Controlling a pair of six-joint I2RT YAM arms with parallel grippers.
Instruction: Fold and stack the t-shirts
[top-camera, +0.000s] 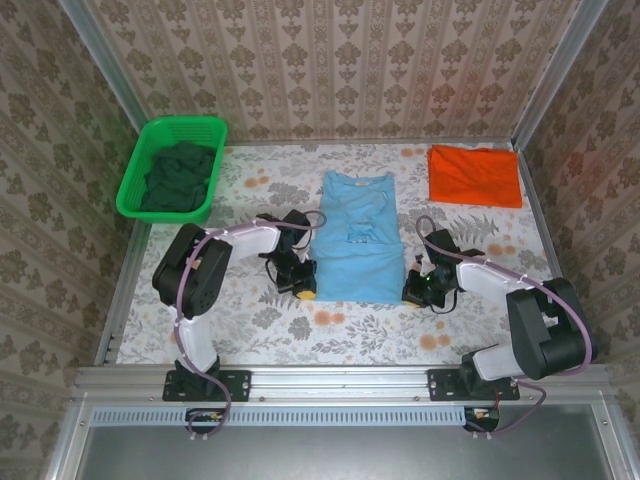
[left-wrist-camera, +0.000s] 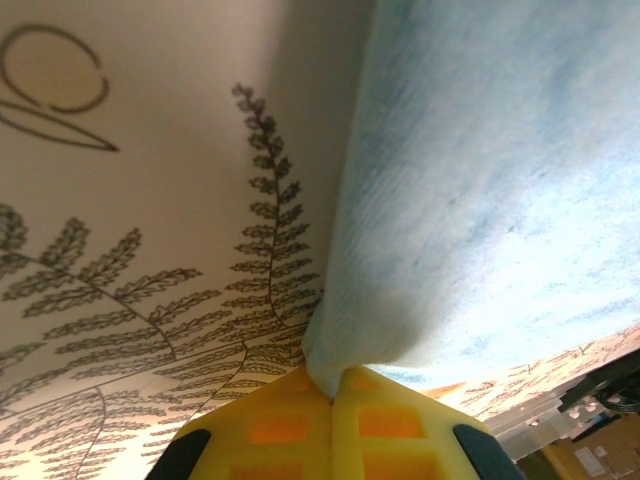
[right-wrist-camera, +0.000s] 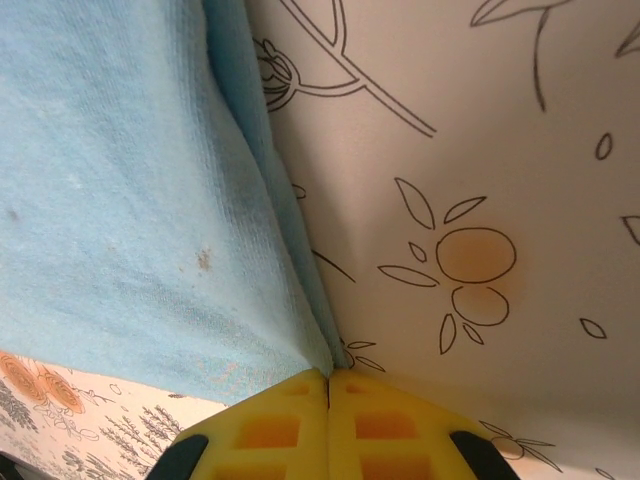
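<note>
Mid-fold on the light blue t-shirt, spread flat at the middle of the worktop, collar far, hem near, sleeves seemingly tucked in already. Clamped tight on its near left hem corner with the left end effector; clamped likewise on the near right hem corner with the right end effector. Done by the look of it and parked at the far right: the orange-red t-shirt. At the far left, a green basket with dark cloth inside. Next, probably: lift both corners together, carry the hem far toward the collar at matched height and pace for a square fold, then let go. To guard against: slipping off the thin pinch, dragging the under layer along.
</note>
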